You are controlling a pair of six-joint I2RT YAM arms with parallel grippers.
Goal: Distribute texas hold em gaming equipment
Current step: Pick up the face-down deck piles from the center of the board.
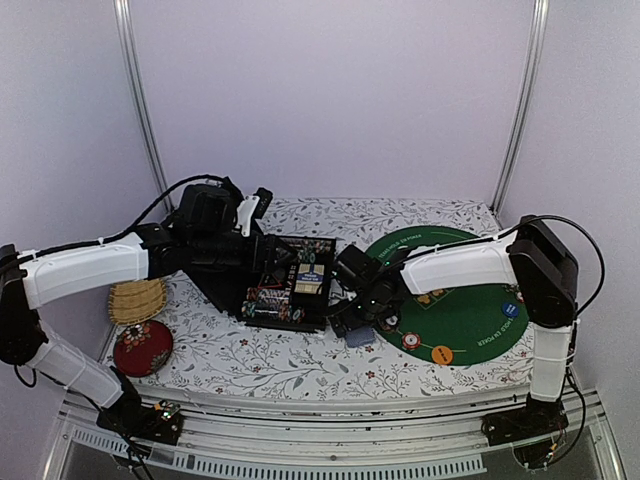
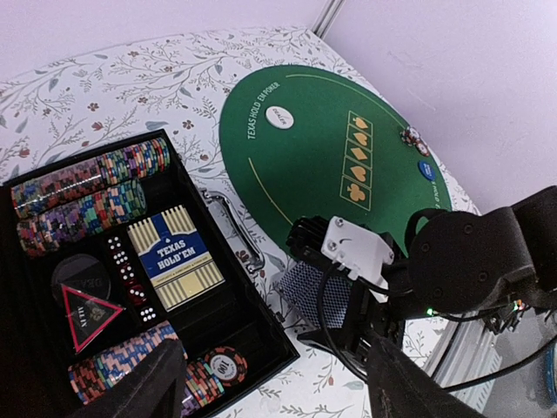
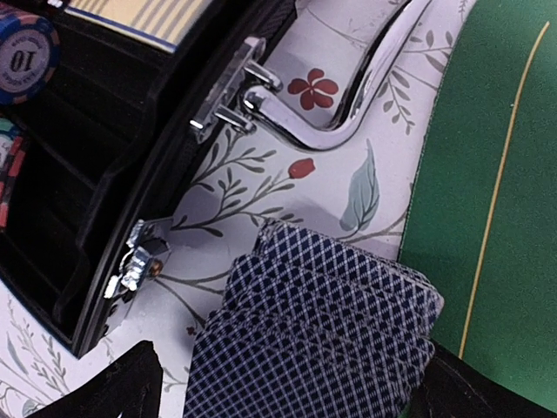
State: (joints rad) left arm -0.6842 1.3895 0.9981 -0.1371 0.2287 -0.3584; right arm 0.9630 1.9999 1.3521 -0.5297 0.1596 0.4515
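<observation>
Near left corner of the bench [image 1: 250,360]: a red round cushion-like object [image 1: 143,347] is noted, with a woven straw piece [image 1: 137,300] just behind it.

Near centre: a deck of playing cards [image 3: 313,322] is laid on the bench, diamond-patterned backs up and slightly fanned. It is placed between the black case [image 1: 290,285] and the green felt mat [image 1: 470,300], just beside both. The right hand [image 3: 291,374] is poised low over the deck, its fingers [image 3: 113,387] spread wide to either side. A strip of bare bench is seen between the case-side finger and the cards. Contact on the mat side cannot be made out, that corner being dark.

Near part of the mat: an orange disc [image 1: 441,353] is seen, with what looks like a pale chip [image 1: 417,340] close beside it. A blue disc [image 1: 510,309] is set towards the right rim.

The case is found open, its chrome handle [image 3: 348,104] turned towards the deck. Striped chips [image 2: 87,187] are racked in rows along one side, with more at the opposite end. A boxed pack [image 2: 174,257] marked TEXAS HOLD'EM is lodged between the rows. The left hand [image 2: 274,357] is hung above the case, fingers parted, nothing between them.

Farther across the mat a white disc [image 2: 280,116] is seen by the printed lettering.
</observation>
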